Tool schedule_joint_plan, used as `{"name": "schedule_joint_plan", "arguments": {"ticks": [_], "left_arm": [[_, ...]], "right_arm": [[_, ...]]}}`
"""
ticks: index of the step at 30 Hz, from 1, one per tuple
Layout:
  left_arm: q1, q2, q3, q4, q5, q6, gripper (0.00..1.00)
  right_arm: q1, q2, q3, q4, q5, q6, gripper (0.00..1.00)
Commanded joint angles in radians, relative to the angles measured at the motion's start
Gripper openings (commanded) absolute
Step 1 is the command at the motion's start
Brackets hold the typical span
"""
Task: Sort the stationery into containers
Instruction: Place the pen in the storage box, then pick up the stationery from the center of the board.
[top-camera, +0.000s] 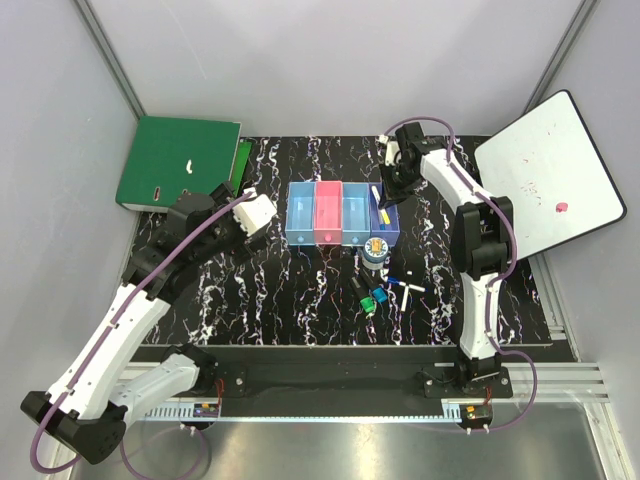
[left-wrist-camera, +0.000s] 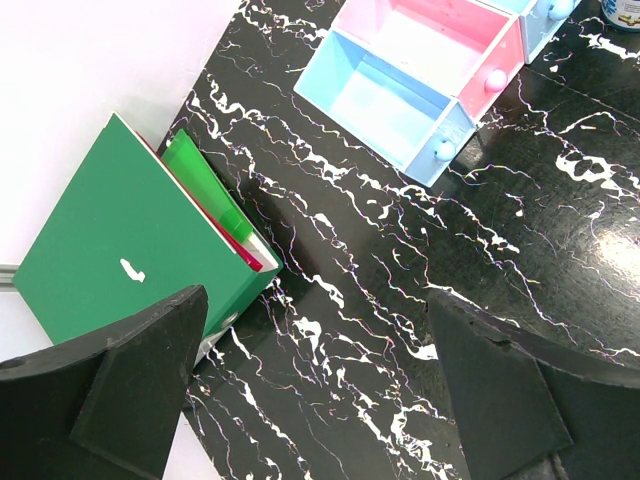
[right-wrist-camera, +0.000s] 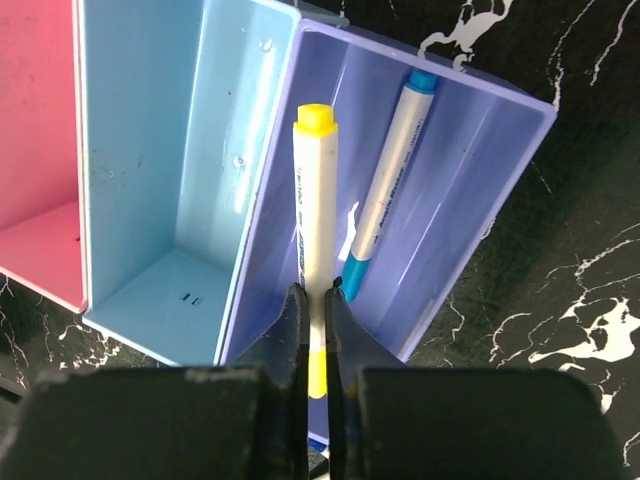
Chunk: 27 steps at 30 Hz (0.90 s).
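a: while the right fingers (right-wrist-camera: 311, 318) are pinching that yellow-capped white pen (right-wrist-camera: 316, 220) near its lower band, why is it hanging lengthwise over the purple-blue bin (right-wrist-camera: 470, 150)?

b: i'm judging that it's lining up with the bin's long axis so it's dropping in flat, beside the blue-capped pen (right-wrist-camera: 385, 200) already lying inside. it's appearing to ride close above the wall shared with the light blue bin (right-wrist-camera: 150, 150), so a nudge away from that edge is looking wise.

a: and room for moving?

b: the purple-blue bin is ending the row, with bare desk (top-camera: 280, 290) around it. the tape roll (top-camera: 376, 250), capped markers (top-camera: 366, 294) and a thin white pen (top-camera: 408, 285) are waiting just in front of the bins. the left fingers (left-wrist-camera: 315, 320) are hanging spread and empty, well apart, near the green ring binder (left-wrist-camera: 120, 250).
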Motion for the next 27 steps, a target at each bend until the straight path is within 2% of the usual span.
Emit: {"name": "schedule_joint_plan", "arguments": {"ticks": [1, 4, 10, 17, 23, 27], "left_arm": [[-0.005, -0.007, -0.007, 0.052, 0.022, -0.008, 0.99], [-0.003, -0.010, -0.006, 0.052, 0.020, -0.006, 0.99], [-0.003, -0.011, -0.006, 0.052, 0.027, -0.010, 0.99], [-0.003, -0.010, 0.001, 0.053, 0.030, -0.010, 0.99], [-0.005, -0.007, 0.008, 0.058, 0.046, -0.006, 0.99], [-0.005, 0.035, 0.030, 0.060, 0.099, -0.020, 0.99]], "right_arm": [[0.017, 0.008, 0.032, 0.023, 0.009, 0.004, 0.14], [0.020, 0.000, 0.020, 0.026, 0.012, 0.000, 0.22], [0.020, -0.012, 0.004, 0.026, 0.022, -0.007, 0.24], [0.022, -0.031, -0.025, 0.027, 0.025, -0.016, 0.31], [0.020, -0.051, -0.002, 0.024, 0.042, -0.027, 0.30], [0.017, -0.135, 0.036, 0.015, 0.065, -0.042, 0.30]]}}
